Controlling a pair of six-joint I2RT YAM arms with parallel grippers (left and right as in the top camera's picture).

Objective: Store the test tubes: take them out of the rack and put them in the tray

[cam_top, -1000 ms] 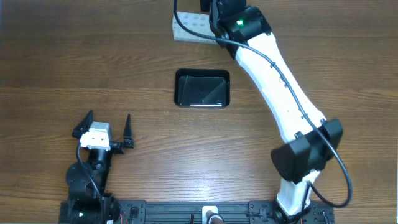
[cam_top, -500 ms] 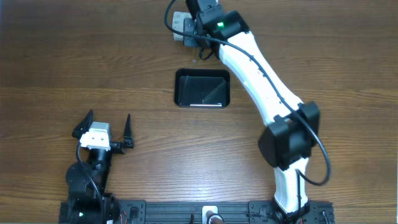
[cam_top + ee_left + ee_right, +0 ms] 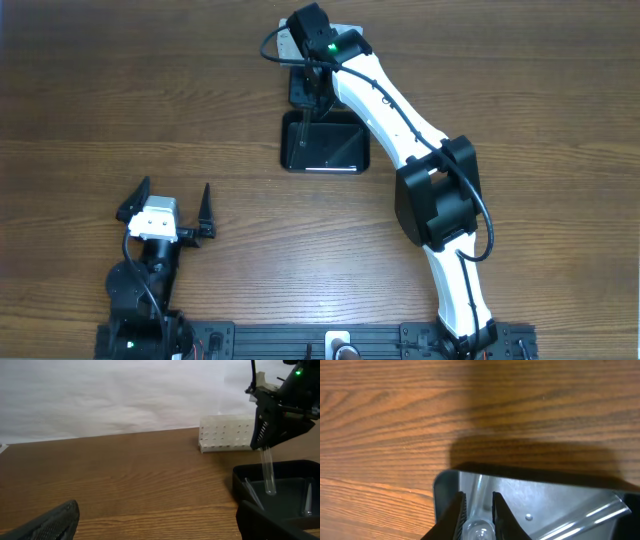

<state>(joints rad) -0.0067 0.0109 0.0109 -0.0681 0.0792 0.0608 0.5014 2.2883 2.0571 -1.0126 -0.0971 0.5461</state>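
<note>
Right gripper (image 3: 477, 510) is clamping one test tube (image 3: 267, 467) over the tray (image 3: 290, 160), twelve o'clock. Two tubes (image 3: 251, 494) lying inside, left gripper (image 3: 173, 192) gaping wide.

A brown wooden table (image 3: 120, 90) carries a black tray (image 3: 284, 150) and, near it, a white rack (image 3: 225, 435).

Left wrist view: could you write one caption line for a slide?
Right claw holds a test tube nearly upright over the black tray, white rack behind.

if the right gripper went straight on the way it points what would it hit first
Probably the tray floor. The right gripper points straight down over the tray, shut on a test tube, so the tube's tip would touch first; the gap is hard to judge.
</note>
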